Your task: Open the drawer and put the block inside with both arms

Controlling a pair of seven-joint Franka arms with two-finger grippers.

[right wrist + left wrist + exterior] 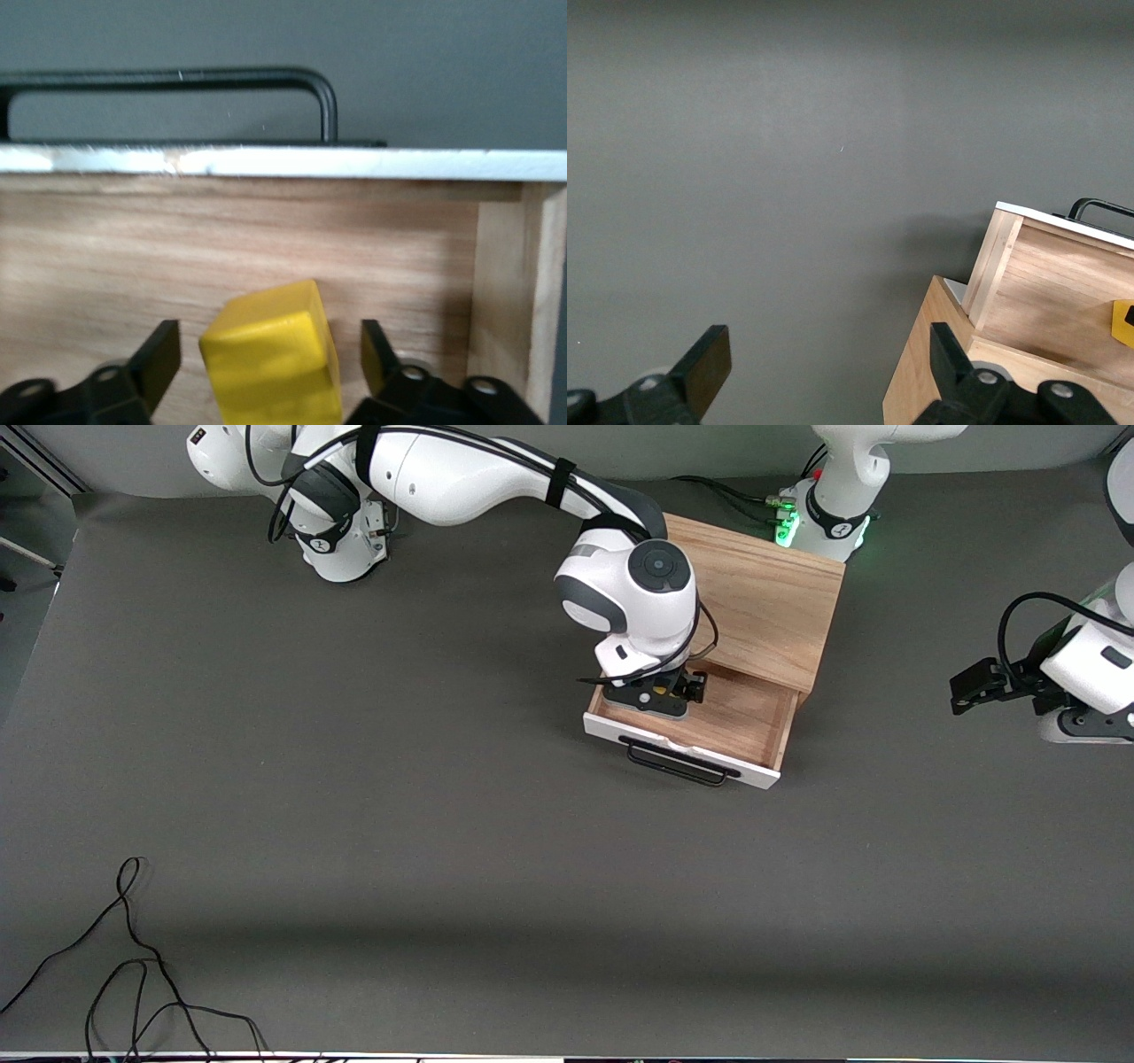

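The drawer [709, 731] is pulled open, and the block [273, 365] lies inside between the right end effector's [266, 359] parted fingers, seemingly released. The left end effector [974, 685] waits spread over the desk [354, 824] beside the cabinet [762, 602]. Only withdrawal seems left.

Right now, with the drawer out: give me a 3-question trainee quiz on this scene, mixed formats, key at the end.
1. True or false: the drawer is pulled out of the cabinet.
2. Where is the block?
A) on the cabinet top
B) inside the drawer, between the right gripper fingers
C) on the table mat
3. Fill in: the left gripper waits over the table toward the left arm's end, with its fingers ____.

Key: 1 true; 2 B, and the fingers stand apart from the block; 3 open.
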